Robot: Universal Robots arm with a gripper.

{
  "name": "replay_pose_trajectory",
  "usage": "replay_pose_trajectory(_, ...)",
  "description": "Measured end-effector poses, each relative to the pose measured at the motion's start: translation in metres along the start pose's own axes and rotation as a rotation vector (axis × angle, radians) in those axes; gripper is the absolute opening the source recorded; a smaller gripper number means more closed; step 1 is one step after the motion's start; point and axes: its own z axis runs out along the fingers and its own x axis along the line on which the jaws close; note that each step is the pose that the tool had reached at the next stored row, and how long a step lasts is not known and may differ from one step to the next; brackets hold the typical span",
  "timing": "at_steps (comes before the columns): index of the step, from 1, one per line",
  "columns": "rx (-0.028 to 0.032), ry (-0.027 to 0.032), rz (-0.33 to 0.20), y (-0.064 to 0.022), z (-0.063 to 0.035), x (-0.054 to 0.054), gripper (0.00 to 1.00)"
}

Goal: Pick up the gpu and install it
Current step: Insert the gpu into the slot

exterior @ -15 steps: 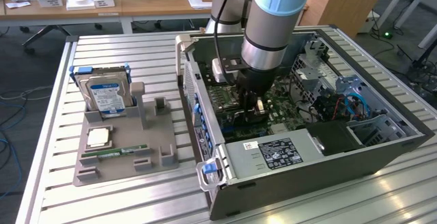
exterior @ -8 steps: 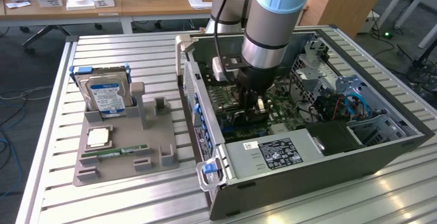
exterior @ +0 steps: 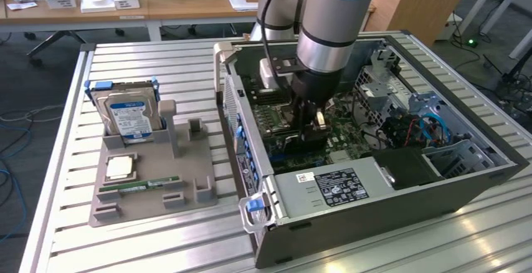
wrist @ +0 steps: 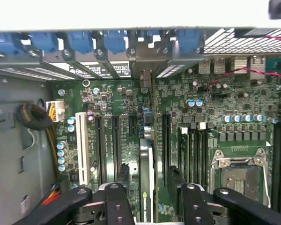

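A robotics lab or workshop: an aluminium-slatted surface [exterior: 166,61] carries an open PC case [exterior: 374,192] and a grey parts fixture [exterior: 149,192], with wooden desks [exterior: 158,5] and loose floor cables [exterior: 17,129] beyond.

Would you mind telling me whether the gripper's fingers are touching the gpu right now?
Apart. In the wrist view the gpu stands edge-on in the motherboard, and the open gripper has a visible gap on each side between card and fingers.

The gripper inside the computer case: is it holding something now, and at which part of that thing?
Nothing is held. The gripper is open, one finger on each side of the gpu, which stands on edge in a motherboard slot.
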Motion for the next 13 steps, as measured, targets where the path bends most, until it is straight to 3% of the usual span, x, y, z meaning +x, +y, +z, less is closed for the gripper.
replay_pose_trajectory(13,0.0027,0.0001,0.0,-0.0004,-0.0364,-0.001,0.46)
